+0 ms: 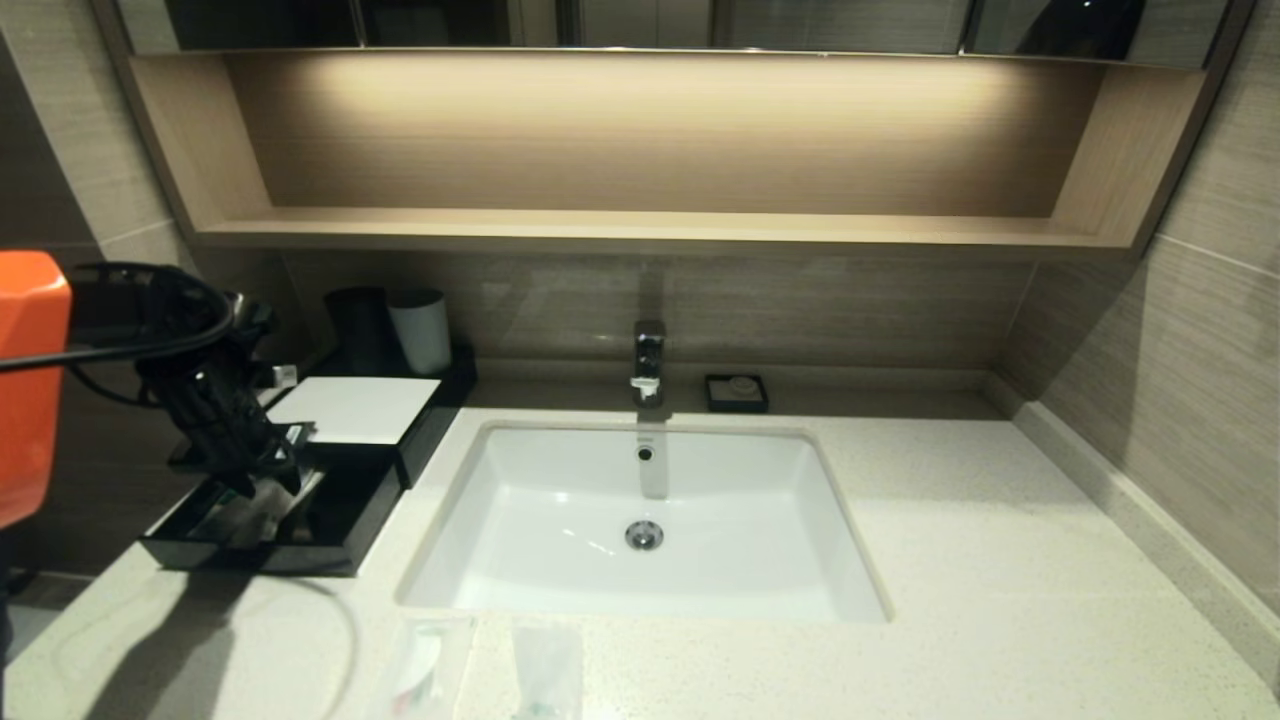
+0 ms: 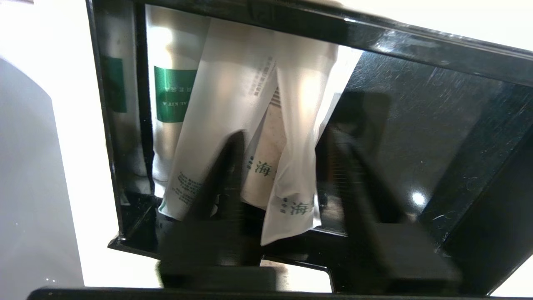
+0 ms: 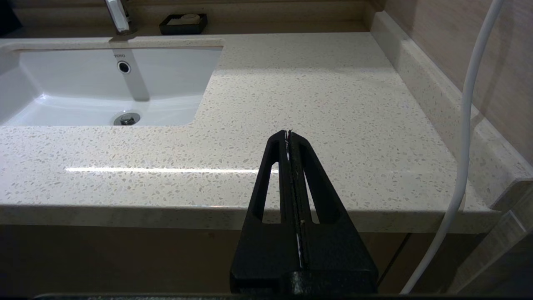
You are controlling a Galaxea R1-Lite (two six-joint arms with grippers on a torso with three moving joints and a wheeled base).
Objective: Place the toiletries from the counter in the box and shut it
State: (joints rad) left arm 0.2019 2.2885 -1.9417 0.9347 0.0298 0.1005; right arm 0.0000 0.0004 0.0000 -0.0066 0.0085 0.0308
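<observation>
The black box (image 1: 355, 410) with a white top panel stands at the counter's (image 1: 1000, 560) left end, its drawer (image 1: 335, 525) pulled out toward me. My left gripper (image 1: 265, 485) hangs over the drawer. In the left wrist view this gripper (image 2: 285, 133) is open above packs lying in the drawer (image 2: 416, 137): a white pack with a green band (image 2: 173, 91) and two frosted sachets (image 2: 225, 104) (image 2: 297, 125). Two translucent sachets (image 1: 425, 665) (image 1: 548, 670) lie on the counter in front of the sink. My right gripper (image 3: 288, 133) is shut and empty at the counter's (image 3: 333, 83) front edge.
A white sink basin (image 1: 560, 500) fills the middle, with a tap (image 1: 649, 360) behind it and a small black soap dish (image 1: 736, 392) beside that. A grey cup (image 1: 421, 330) and a black cup (image 1: 360, 320) stand behind the box. A wooden shelf (image 1: 640, 230) runs above.
</observation>
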